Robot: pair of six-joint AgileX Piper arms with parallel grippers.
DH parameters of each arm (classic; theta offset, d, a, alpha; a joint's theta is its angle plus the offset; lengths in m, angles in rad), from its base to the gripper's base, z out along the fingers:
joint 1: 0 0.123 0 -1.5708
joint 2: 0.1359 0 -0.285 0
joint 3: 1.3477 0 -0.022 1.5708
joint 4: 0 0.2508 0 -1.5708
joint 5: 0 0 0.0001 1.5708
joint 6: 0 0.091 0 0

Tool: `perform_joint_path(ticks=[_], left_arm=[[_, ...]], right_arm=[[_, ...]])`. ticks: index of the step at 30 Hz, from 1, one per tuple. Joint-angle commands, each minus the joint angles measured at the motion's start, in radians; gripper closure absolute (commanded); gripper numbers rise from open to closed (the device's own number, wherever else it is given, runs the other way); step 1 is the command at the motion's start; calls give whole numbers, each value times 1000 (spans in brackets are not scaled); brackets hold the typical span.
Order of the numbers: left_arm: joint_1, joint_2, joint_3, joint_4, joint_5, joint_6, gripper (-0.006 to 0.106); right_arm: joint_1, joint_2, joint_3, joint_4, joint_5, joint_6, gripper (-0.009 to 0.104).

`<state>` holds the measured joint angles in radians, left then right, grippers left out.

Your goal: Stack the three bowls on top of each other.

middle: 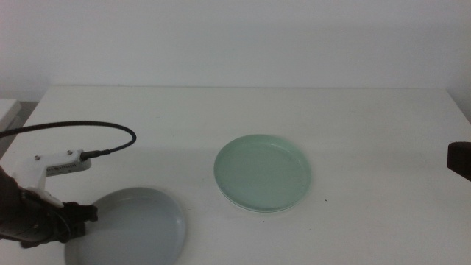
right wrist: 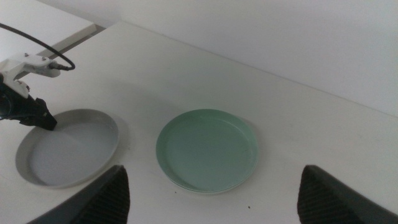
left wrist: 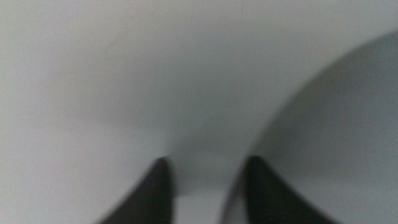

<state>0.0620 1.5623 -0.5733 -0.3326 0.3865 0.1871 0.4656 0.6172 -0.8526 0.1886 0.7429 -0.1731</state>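
The grey-blue bowl (middle: 136, 228) sits at the front left, also seen in the right wrist view (right wrist: 68, 152). My left gripper (middle: 85, 215) is at its left rim. Up close, the left gripper (left wrist: 208, 165) has one jaw inside and one jaw outside the rim of the grey-blue bowl (left wrist: 336, 137), closing in on it. The mint green bowl (middle: 263, 172) lies mid-table, also in the right wrist view (right wrist: 207, 149), and a pale green rim peeks out beneath it. My right gripper (middle: 460, 160) waits open at the right edge, and its own view (right wrist: 212, 171) shows nothing between the jaws.
A black cable (middle: 88, 126) loops over the table from the left arm's white wrist camera mount (middle: 55, 163). The table's far edge (middle: 250, 88) meets a white wall.
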Motion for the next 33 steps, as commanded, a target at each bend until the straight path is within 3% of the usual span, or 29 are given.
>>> perform_joint_path(ticks=[1, 4, 5, 11, 17, 27, 33], left_arm=[[-1, 53, 23, -55, 69, -9, 70], [-1, 48, 21, -79, 69, -9, 98], [-1, 42, 19, -79, 77, -9, 102], [-1, -124, -122, -23, 305, -109, 102], [-40, -180, -429, 1, 499, -187, 102], [-327, 188, -818, -11, 461, -205, 102], [-413, 356, -947, -22, 453, -218, 102]], right_arm=[[-8, -5, 3, -3, -6, -8, 2], [-8, -5, 3, -3, -6, -8, 2], [-8, -5, 3, -3, -6, -8, 2], [-8, -5, 3, -3, -6, -8, 2], [-8, -5, 3, -3, -6, -8, 2], [-8, -5, 3, -3, -6, -8, 2], [-8, -5, 3, -3, -6, -8, 2]])
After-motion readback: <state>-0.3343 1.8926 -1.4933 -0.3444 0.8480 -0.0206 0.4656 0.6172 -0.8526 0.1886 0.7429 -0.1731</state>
